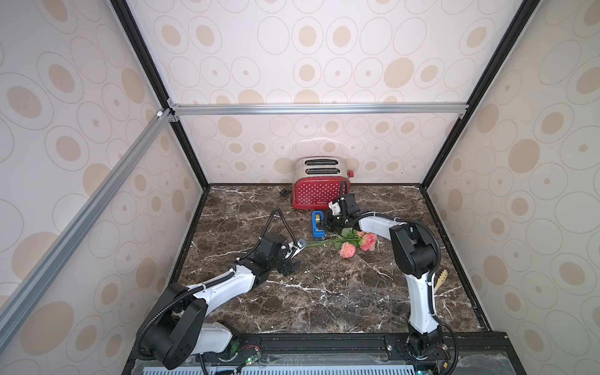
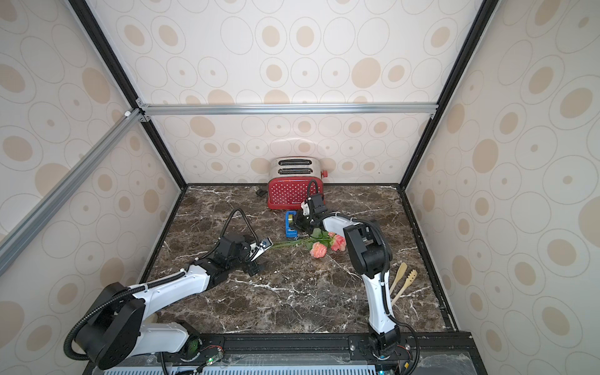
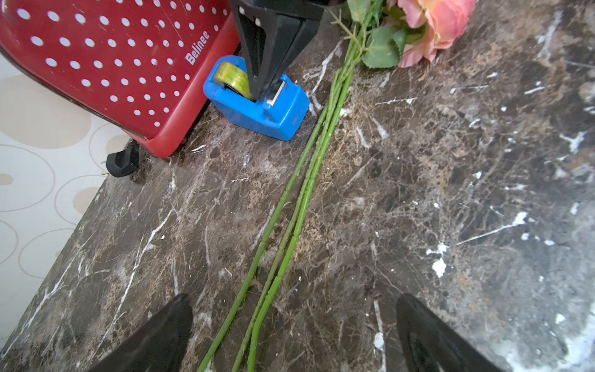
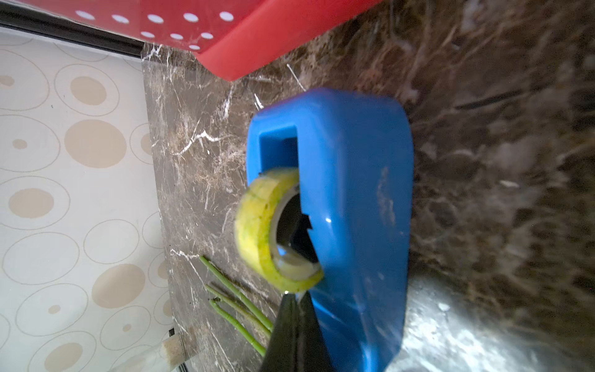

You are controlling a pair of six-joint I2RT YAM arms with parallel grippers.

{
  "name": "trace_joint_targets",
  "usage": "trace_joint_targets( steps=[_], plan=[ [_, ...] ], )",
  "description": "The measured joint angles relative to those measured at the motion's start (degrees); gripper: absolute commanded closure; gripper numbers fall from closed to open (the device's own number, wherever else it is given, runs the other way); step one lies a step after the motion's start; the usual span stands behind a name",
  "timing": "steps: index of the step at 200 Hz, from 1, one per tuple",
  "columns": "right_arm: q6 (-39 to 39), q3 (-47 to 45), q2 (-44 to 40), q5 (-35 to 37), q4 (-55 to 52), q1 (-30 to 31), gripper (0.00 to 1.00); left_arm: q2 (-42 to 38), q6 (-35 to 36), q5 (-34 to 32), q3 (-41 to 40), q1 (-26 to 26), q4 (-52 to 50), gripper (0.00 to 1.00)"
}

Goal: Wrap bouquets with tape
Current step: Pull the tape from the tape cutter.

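Note:
The bouquet [image 1: 355, 243] [image 2: 319, 248] lies flat on the marble top, pink blooms to the right and its thin green stems [image 3: 302, 199] pointing left. My left gripper [image 3: 294, 298] [image 1: 293, 256] is open over the stem ends, which run between its fingers untouched. The tape [image 4: 257, 232] [image 3: 230, 77] is a yellowish roll in a blue dispenser [image 1: 318, 224] [image 2: 291, 224] in front of the toaster. My right gripper [image 4: 294, 298] [image 3: 257, 93] is shut, tips between roll and cutter blade, pinching the tape's free end. The pale rose is in plain view.
A red polka-dot toaster [image 1: 319, 191] [image 2: 293, 191] stands at the back wall just behind the dispenser, its plug [image 3: 122, 162] lying to its left. Wooden utensils [image 2: 402, 279] lie near the right wall beside the right arm. Walls enclose three sides.

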Motion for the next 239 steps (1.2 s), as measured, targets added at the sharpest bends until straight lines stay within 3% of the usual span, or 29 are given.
trace_joint_targets(
  steps=[83,195,239],
  plan=[
    [0.94,-4.81,-3.32,-0.87,3.26,0.02,1.0,3.04,2.38,-0.31,1.38,-0.07,0.04,0.05],
    [0.81,-7.1,-7.43,-1.73,3.17,1.03,1.0,14.91,11.61,0.24,8.2,-0.26,1.99,0.09],
    [-0.17,-7.82,-8.68,-1.66,1.49,1.05,1.0,18.82,14.84,1.92,11.37,-0.24,2.21,0.15]
  ],
)
